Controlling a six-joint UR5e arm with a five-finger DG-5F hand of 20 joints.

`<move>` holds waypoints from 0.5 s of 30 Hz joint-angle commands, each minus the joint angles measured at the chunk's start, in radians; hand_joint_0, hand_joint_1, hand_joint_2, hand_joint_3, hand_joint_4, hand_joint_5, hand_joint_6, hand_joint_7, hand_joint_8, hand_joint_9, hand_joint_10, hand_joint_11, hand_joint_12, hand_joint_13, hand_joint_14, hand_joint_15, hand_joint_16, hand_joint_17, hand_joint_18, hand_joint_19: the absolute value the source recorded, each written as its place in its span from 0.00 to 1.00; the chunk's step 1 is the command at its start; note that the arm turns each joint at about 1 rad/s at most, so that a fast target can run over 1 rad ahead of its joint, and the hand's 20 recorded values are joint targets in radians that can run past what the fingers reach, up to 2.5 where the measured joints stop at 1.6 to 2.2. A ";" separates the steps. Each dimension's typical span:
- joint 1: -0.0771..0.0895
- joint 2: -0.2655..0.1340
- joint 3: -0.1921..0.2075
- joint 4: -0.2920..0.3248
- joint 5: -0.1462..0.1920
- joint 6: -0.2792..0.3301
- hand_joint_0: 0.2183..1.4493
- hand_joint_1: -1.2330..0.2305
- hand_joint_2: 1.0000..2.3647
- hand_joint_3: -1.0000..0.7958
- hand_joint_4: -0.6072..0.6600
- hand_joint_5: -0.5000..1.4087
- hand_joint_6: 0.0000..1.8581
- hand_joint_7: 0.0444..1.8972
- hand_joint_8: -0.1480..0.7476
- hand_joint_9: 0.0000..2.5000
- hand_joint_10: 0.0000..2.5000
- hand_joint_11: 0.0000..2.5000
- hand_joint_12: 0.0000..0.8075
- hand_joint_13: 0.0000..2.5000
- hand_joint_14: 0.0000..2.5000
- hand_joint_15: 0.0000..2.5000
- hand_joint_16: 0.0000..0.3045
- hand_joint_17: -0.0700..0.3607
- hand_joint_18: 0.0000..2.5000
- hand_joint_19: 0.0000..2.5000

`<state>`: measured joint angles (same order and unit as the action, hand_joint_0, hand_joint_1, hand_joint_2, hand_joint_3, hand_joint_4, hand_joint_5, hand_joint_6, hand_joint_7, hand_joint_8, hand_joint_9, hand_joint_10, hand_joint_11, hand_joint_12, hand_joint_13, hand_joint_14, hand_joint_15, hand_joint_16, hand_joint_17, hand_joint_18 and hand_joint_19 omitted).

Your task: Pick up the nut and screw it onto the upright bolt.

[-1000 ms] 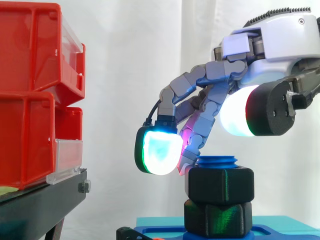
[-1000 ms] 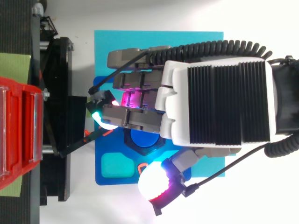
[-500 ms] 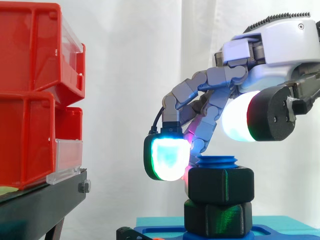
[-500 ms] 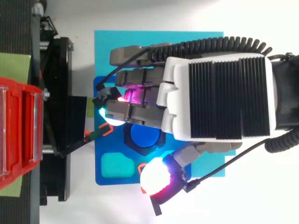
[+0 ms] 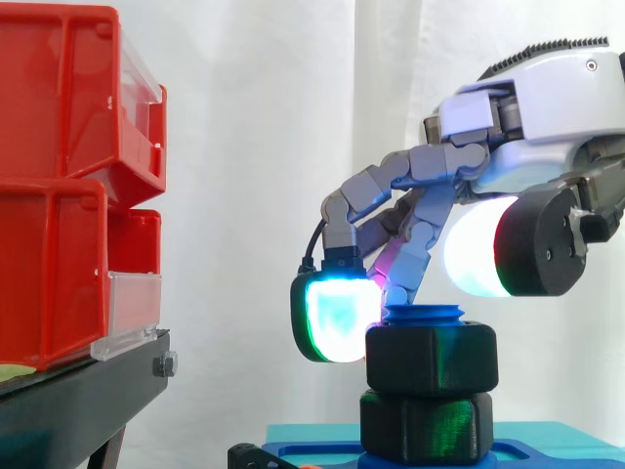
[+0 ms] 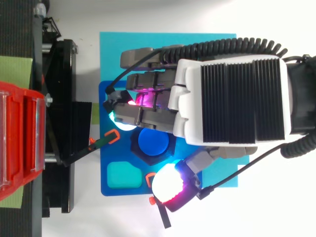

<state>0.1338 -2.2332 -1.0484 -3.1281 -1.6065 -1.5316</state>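
The black nut sits threaded near the top of the upright blue bolt, above a second black hexagon at the bolt's foot. My hand hovers over the bolt with its fingers curled down round the nut. One cyan-white fingertip rests against the nut's upper left side, and a magenta one is behind the bolt's top. The thumb pad hangs a little above the nut on the near side, off its face.
The bolt stands on a blue base plate with a teal pocket, on a cyan mat. Red bins on a black stand rise close to the left.
The hand has shifted slightly to the right. The cyan-white fingertip has swung in from the left until it meets the nut's side. The nut stays at the same height.
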 commanded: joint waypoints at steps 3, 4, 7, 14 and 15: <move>-0.005 0.000 -0.004 -0.003 -0.001 -0.001 0.22 0.65 0.00 0.28 0.66 0.26 0.27 0.65 0.44 0.40 0.00 0.00 0.24 0.35 0.00 0.00 0.09 0.31 0.19 0.01; -0.005 0.000 -0.004 -0.003 0.000 0.001 0.22 0.64 0.00 0.28 0.65 0.26 0.27 0.67 0.44 0.40 0.00 0.00 0.24 0.35 0.00 0.00 0.09 0.31 0.20 0.01; -0.006 0.000 -0.002 -0.003 -0.001 0.001 0.22 0.64 0.00 0.28 0.63 0.26 0.27 0.72 0.45 0.41 0.00 0.00 0.24 0.36 0.00 0.00 0.09 0.31 0.21 0.01; -0.017 0.001 -0.002 -0.003 -0.015 0.001 0.23 0.64 0.00 0.28 0.59 0.27 0.27 0.82 0.45 0.43 0.00 0.00 0.23 0.37 0.00 0.00 0.09 0.30 0.21 0.01; -0.020 0.000 -0.004 -0.003 -0.020 0.001 0.23 0.64 0.00 0.28 0.59 0.27 0.27 0.82 0.45 0.43 0.00 0.00 0.23 0.37 0.00 0.00 0.09 0.30 0.21 0.01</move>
<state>0.1187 -2.2330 -1.0517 -3.1309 -1.6168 -1.5309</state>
